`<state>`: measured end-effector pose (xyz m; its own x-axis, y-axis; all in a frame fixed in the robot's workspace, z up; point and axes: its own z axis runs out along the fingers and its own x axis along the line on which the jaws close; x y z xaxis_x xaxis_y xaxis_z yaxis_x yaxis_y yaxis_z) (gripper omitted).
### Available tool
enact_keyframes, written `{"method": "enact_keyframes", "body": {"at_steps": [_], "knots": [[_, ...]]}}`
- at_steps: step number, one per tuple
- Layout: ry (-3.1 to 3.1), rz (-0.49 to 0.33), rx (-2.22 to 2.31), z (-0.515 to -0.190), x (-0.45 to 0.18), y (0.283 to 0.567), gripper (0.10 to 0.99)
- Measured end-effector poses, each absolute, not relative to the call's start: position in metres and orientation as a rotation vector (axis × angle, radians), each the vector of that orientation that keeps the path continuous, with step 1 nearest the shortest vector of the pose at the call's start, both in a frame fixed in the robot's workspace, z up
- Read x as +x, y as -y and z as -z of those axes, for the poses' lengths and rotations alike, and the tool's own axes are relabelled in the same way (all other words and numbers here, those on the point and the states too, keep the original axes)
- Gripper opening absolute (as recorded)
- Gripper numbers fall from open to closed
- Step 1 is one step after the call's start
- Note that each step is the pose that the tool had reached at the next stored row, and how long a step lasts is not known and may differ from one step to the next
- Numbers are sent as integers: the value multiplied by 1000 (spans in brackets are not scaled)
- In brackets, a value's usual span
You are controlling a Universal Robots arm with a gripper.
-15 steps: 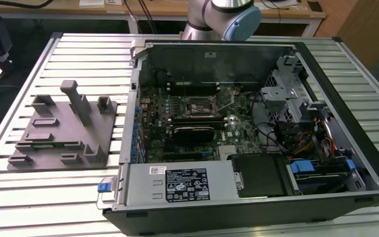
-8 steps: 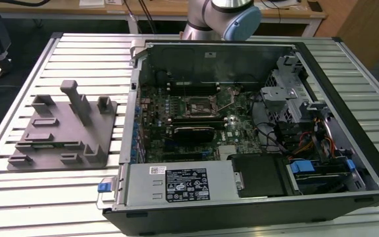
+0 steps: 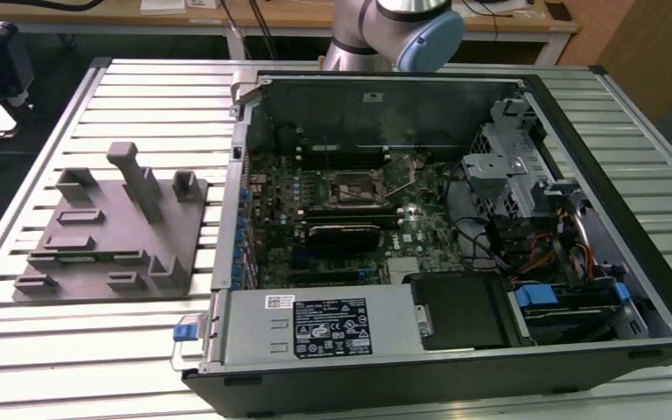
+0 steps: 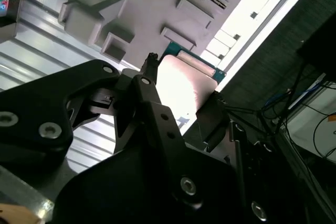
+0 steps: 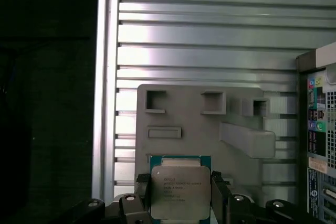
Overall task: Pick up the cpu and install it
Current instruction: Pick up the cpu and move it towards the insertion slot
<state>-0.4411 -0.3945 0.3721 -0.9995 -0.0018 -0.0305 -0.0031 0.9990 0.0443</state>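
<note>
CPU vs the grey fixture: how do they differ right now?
The cpu is small, flat and square, with a silvery plate and green edge; the grey fixture is far larger, matte, with raised blocks and pockets. The cpu is clamped in the gripper; the grey fixture lies on the slatted table. Both are greyish.

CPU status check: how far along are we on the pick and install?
Done: the pick. The cpu is off the grey fixture, which sits apart, beyond it, in the first wrist view. In hand: the pincer is shut on the cpu's edges. Left: the install; the socket in the open case appears unfilled, lever up.
</note>
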Motion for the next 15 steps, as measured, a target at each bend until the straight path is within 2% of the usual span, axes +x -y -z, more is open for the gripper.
{"method": "enact_keyframes", "body": {"at_steps": [15], "knots": [[-3110,-69,-4,-372,-384,394,545]]}}
